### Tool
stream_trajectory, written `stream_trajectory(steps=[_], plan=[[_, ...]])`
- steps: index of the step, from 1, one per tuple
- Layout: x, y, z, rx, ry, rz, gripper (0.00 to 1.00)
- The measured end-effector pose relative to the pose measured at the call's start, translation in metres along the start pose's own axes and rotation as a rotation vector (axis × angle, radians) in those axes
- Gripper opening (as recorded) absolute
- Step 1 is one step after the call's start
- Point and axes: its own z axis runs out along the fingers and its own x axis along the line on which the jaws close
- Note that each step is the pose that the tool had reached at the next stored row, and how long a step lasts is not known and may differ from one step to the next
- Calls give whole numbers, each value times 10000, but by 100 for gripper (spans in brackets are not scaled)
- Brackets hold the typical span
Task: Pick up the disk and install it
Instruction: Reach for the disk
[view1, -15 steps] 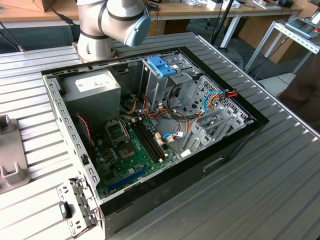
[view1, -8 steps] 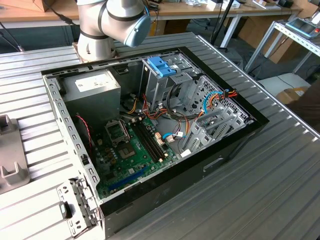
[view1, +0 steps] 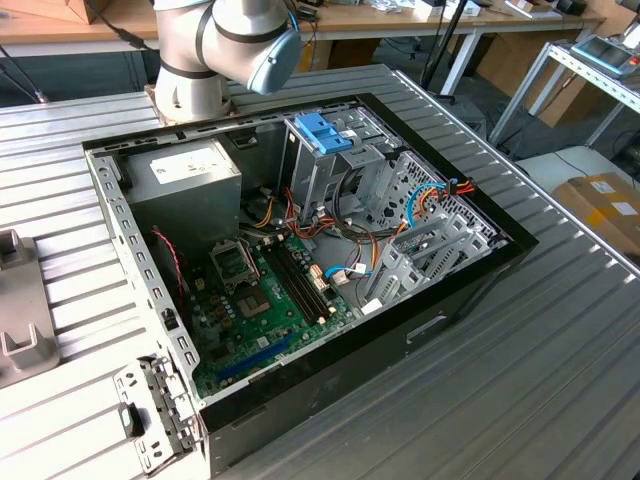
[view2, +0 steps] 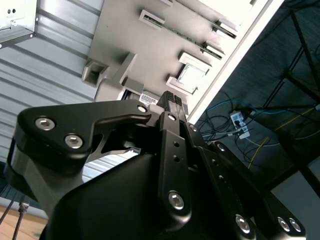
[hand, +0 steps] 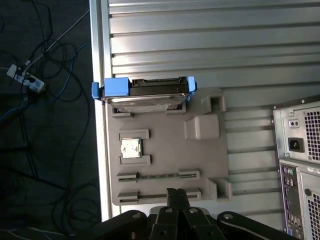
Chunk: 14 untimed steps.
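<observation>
One disk (hand: 142, 92), seemingly on edge, lengthwise along slats (hand: 200, 30)

The disk (hand: 142, 92) is a grey metal hard drive in a light blue plastic carrier, with the blue showing at both of its short ends. In the first wrist view it stands on one long edge, slightly tilted, in the end slot of a grey fixture plate (hand: 165, 170) at the edge of the ribbed metal table (hand: 200, 40).

Ribbed metal table (hand: 200, 30), blue-plastic-framed metal disk (hand: 145, 95), matt grey tray (hand: 165, 160)
</observation>
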Motion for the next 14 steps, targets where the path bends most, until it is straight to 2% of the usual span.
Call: stream_trajectory(steps=[6,10,14], plan=[[8,102,4,5,0,-1,10],[18,235,10,8,0,-2,10],[23,292,13,8,0,-1,10]])
